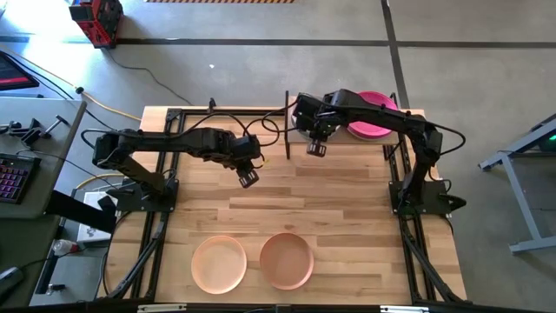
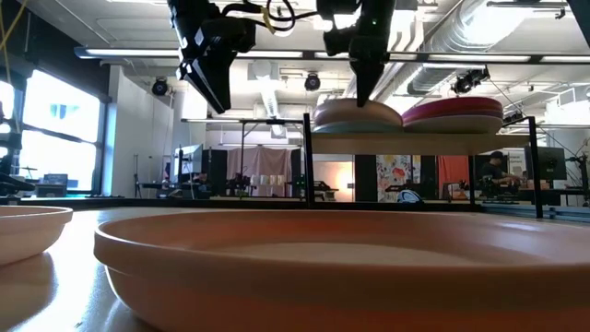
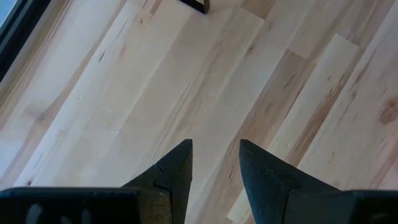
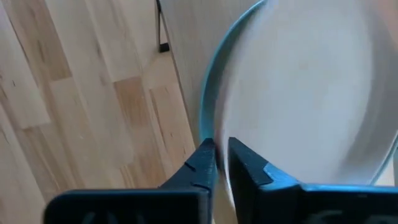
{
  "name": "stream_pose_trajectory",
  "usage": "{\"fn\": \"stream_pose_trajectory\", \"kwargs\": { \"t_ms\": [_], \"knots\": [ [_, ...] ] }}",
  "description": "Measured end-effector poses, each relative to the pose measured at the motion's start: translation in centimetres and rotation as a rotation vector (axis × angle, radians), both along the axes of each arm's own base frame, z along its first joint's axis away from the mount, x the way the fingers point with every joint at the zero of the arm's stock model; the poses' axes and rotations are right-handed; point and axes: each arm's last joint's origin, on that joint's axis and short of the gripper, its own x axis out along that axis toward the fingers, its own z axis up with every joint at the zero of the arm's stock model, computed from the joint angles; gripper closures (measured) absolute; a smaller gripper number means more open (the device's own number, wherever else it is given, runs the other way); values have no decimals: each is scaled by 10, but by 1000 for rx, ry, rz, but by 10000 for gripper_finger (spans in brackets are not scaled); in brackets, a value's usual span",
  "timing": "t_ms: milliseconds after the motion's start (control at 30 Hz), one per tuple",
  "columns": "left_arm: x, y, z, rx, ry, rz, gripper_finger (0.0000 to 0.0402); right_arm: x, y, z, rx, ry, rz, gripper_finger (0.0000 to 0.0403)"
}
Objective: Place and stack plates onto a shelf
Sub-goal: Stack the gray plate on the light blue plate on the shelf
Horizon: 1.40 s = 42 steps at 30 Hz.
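My right gripper (image 1: 314, 149) (image 4: 222, 158) is over the shelf's left stack and shut on the top cream plate (image 4: 311, 93) (image 2: 358, 112). A pale blue-green plate (image 4: 208, 81) lies under it. A magenta plate (image 1: 375, 122) (image 2: 454, 111) tops the right stack on the shelf (image 2: 415, 143). My left gripper (image 1: 248, 178) (image 3: 216, 155) hangs open over bare tabletop, left of the shelf. A peach plate (image 1: 219, 263) and a terracotta plate (image 1: 287, 259) rest flat near the table's near edge. My right gripper has the cream plate's rim (image 4: 222, 132) pinched, one finger inside the rim and one outside. The fingers come from above, pointing down. The plate lies flat on the stack on the shelf.
The shelf stands on thin black posts (image 2: 306, 157) at the far right of the slatted wooden table (image 1: 347, 200). Bare wood lies between the shelf and the two near plates. Black arm frames run along both table sides.
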Motion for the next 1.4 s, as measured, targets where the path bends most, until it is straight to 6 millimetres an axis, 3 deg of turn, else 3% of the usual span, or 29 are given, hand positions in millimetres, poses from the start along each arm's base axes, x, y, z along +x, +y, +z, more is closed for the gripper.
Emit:
{"fn": "stream_pose_trajectory", "kwargs": {
  "t_ms": [200, 367, 600, 800, 967, 1133, 1400],
  "knots": [
    [0, 0, 0, 0, 0, 0, 282, -1, -2, 1, -57, 16, -28, 326],
    [0, 0, 0, 0, 0, 1, 282, -1, -4, 1, -113, 28, -69, 301],
    [0, 0, 0, -1, -1, 1, 282, -1, -2, 2, -107, 24, -63, 297],
    [0, -1, 0, -38, -9, 4, 282, 1, -1, 2, 31, -35, -32, 297],
    [0, -1, 0, -38, -9, 3, 282, 2, -5, 2, 4, -53, -48, 297],
    [0, -1, 0, -38, -9, 3, 282, 1, -17, 4, -35, -88, -80, 297],
    [0, -1, 0, -38, -8, 3, 282, -1, -48, -14, 4, -44, -178, 297]
  ]
}}
